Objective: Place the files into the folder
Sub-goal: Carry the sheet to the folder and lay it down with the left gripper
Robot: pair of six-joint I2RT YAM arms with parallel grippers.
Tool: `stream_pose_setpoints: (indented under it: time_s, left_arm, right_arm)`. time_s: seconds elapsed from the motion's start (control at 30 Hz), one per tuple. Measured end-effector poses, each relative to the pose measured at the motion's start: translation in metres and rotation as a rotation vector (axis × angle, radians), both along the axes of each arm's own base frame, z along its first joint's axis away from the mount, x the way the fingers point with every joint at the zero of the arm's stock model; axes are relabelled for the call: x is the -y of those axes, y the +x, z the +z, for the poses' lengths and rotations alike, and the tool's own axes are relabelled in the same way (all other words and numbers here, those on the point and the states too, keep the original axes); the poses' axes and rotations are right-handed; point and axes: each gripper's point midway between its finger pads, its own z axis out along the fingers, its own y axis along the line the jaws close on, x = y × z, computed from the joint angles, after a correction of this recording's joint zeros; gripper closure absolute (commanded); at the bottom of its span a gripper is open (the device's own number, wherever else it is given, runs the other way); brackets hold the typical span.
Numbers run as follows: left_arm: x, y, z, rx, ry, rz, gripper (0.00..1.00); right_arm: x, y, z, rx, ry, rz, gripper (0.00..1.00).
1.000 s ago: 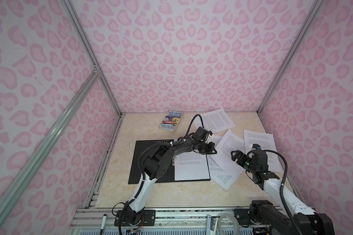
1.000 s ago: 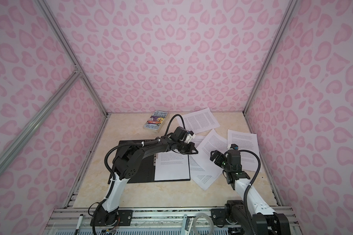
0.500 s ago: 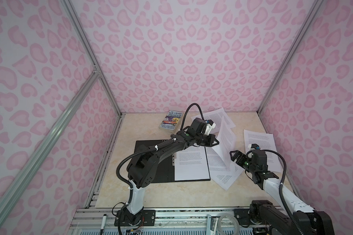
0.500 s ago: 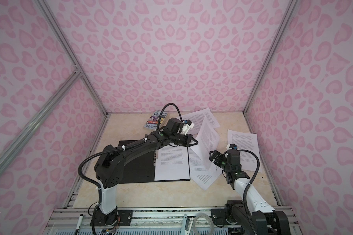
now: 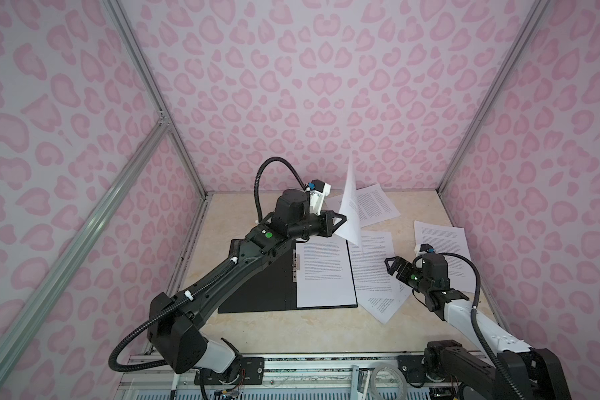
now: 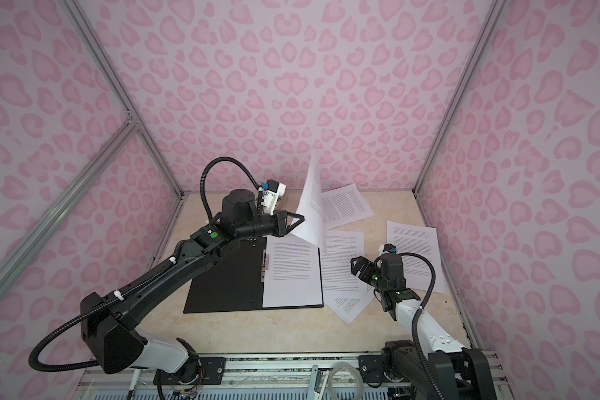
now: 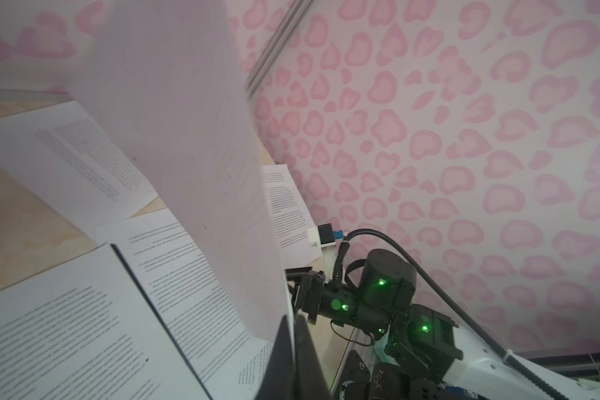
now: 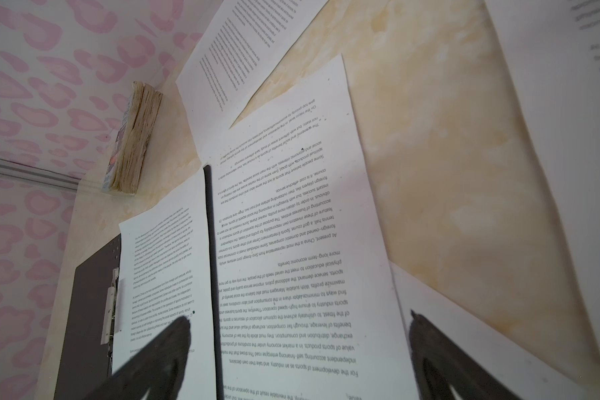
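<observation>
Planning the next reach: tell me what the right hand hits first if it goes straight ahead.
Probably the loose sheet beside the folder; the open right hand points low across it. Depth is unclear.

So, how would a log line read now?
left gripper: shut on raised sheet | right gripper: open | folder: open, filed sheet inside

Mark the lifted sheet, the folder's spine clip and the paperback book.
lifted sheet [image 5: 351, 211]: in a top view, on the middle of the raised page.
spine clip [image 5: 295, 266]: in a top view, on the middle of the metal bar.
paperback book [image 8: 136, 138]: in the right wrist view, on its yellowed page edges.
</observation>
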Motion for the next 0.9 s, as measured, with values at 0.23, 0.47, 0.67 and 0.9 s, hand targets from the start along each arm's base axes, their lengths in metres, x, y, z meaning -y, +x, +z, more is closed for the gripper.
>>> stream_pose_setpoints:
  time_s: [0.23, 0.47, 0.67, 0.9]
  left_arm:
    - [-0.066, 0.016, -0.058, -0.154, 0.008, 0.191, 0.97]
    - [-0.129, 0.004, -0.139, -0.322, 0.057, 0.347, 0.97]
    - [-0.181, -0.022, -0.215, -0.489, 0.125, 0.474, 0.97]
    - [-0.222, -0.047, -0.274, -0.612, 0.222, 0.578, 0.97]
  right_arm:
    - [-0.015, 0.004, -0.004, -0.002, 0.024, 0.051, 0.02]
    - [-0.037, 0.009, -0.002, -0.014, 0.030, 0.117, 0.02]
    - [-0.068, 0.006, -0.004, -0.034, 0.046, 0.223, 0.02]
    - [-0.109, -0.001, -0.002, -0.035, 0.059, 0.364, 0.03]
